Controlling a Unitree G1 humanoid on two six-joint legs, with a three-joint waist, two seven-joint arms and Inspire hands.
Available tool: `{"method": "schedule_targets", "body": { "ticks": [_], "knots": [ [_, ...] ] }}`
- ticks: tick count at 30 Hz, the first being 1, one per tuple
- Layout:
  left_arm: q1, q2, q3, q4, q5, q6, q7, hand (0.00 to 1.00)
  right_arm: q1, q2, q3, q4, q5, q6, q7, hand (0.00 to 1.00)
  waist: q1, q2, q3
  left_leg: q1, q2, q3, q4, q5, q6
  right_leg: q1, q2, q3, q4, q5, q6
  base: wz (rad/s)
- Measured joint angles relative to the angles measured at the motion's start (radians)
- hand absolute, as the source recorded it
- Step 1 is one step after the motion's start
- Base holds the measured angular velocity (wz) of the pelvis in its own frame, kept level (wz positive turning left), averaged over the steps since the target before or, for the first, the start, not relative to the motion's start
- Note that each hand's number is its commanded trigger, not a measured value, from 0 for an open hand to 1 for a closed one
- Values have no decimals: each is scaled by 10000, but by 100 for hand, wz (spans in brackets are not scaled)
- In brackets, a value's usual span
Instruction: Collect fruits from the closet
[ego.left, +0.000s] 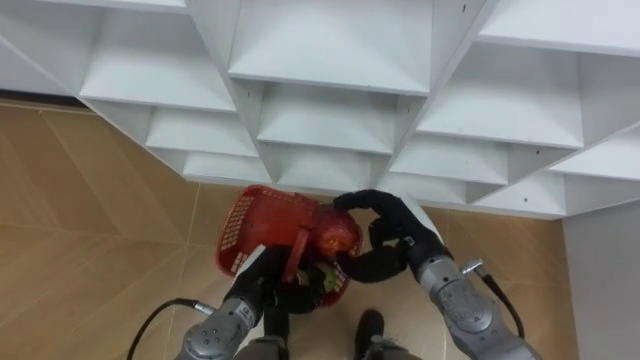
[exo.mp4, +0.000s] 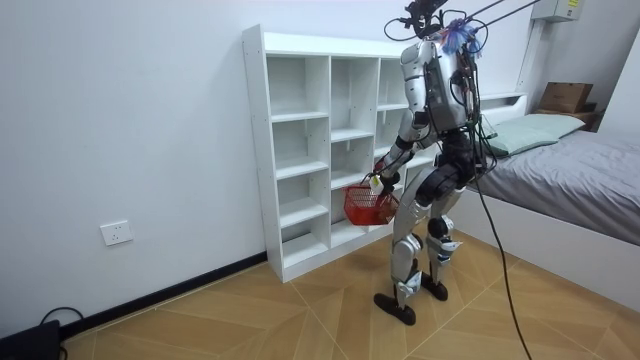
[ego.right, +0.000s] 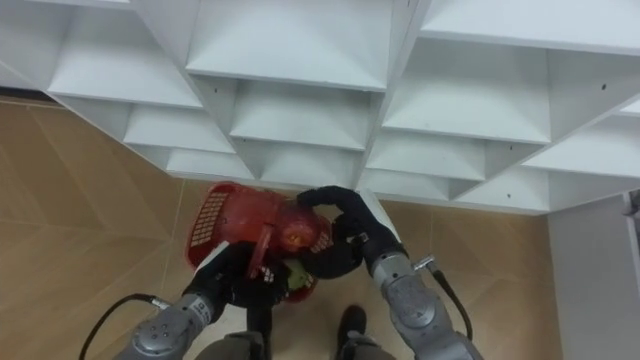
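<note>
I stand at the white closet (exo.mp4: 300, 150), whose shelves (ego.left: 320, 110) look bare. My left hand (ego.left: 262, 287) is curled round the handle (ego.left: 297, 256) of a red mesh basket (ego.left: 258, 226), held low in front of me. My right hand (ego.left: 392, 228) is curled round a red apple (ego.left: 338, 233) right over the basket's right rim. Something green and yellow (ego.left: 326, 281) lies inside the basket under the apple. In the room view the basket (exo.mp4: 368, 206) hangs just in front of the closet's lower shelves, with my right hand (exo.mp4: 378, 182) above it.
Wooden floor (ego.left: 90, 220) spreads to my left. A bed (exo.mp4: 570, 180) stands close at my right side on the room view's right. The bed's white side panel lies at my right side.
</note>
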Motion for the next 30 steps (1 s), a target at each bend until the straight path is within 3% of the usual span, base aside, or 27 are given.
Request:
{"method": "schedule_targets", "body": {
  "ticks": [4,24,25,26,27,30],
  "knots": [
    [-5,-124,6,-73,-297,0,1,100,-5,16,-9,0,-1,67,230,100,1,-2,2,-15,3,-1,-3,0,-1,-6,0,-14,-2,-8,-4,0],
    [2,-95,25,-616,-323,-76,-63,100,4,-27,-167,3,-62,89,451,100,33,69,49,-138,24,-5,27,-3,-4,-84,19,-23,-19,-8,-5,0],
    [2,-94,23,-694,-368,-101,-63,100,18,-47,-164,8,-144,90,452,76,42,70,50,-141,24,-6,28,-3,-4,-87,19,-24,-19,-9,-5,0],
    [5,-87,17,-712,-392,-101,-63,100,7,-62,-172,7,-189,88,452,25,41,72,50,-141,24,-6,28,-3,-4,-87,20,-22,-20,-9,-4,0],
    [5,-88,17,-712,-451,-101,-63,100,1,-68,-174,7,-211,86,451,0,35,72,50,-141,24,-6,28,-3,-4,-87,21,-21,-20,-9,-5,0],
    [8,-76,21,-712,-501,-101,-63,100,1,-104,-184,7,-266,77,446,0,48,74,51,-143,25,-7,26,-3,-4,-88,23,-22,-24,-9,-5,0]
  ]
}}
